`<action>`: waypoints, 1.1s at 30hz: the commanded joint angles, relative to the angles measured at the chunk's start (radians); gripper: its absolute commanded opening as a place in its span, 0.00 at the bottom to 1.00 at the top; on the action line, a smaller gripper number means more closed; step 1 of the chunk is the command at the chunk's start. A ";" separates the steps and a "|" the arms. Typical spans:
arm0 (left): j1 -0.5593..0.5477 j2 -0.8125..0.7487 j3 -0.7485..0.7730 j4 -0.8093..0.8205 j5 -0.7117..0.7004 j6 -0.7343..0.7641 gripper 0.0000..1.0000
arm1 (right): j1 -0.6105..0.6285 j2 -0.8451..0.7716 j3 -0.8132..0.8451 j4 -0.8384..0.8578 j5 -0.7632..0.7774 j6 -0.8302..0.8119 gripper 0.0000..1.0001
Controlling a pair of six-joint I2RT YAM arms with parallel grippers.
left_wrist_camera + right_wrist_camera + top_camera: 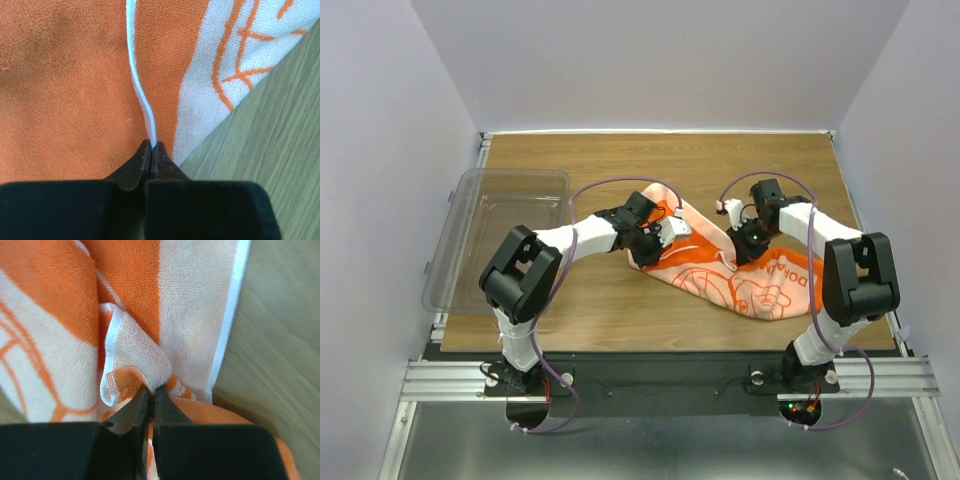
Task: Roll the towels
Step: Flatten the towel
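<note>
Left of towel [740, 278] — clear tub [488, 222]

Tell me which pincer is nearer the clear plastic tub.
Left. The left pincer pinches the towel right of the tub; the right pincer pinches the towel farther right, past the left one.

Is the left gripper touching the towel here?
Touching. The left wrist view shows the left gripper shut on the towel, its tips pinching the white edge.
</note>
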 commanded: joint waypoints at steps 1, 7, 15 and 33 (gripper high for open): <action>0.013 -0.085 0.001 -0.077 0.020 0.014 0.00 | -0.032 -0.127 0.149 -0.044 0.011 0.032 0.01; 0.016 -0.220 -0.033 -0.197 0.061 0.051 0.00 | -0.196 -0.131 0.361 -0.269 -0.139 -0.009 0.00; 0.017 -0.341 -0.014 -0.374 0.057 0.097 0.00 | -0.351 -0.128 0.232 -0.418 -0.179 -0.165 0.01; 0.072 -0.219 0.640 -0.282 -0.298 -0.127 0.00 | -0.598 -0.012 1.039 -0.432 -0.475 0.107 0.01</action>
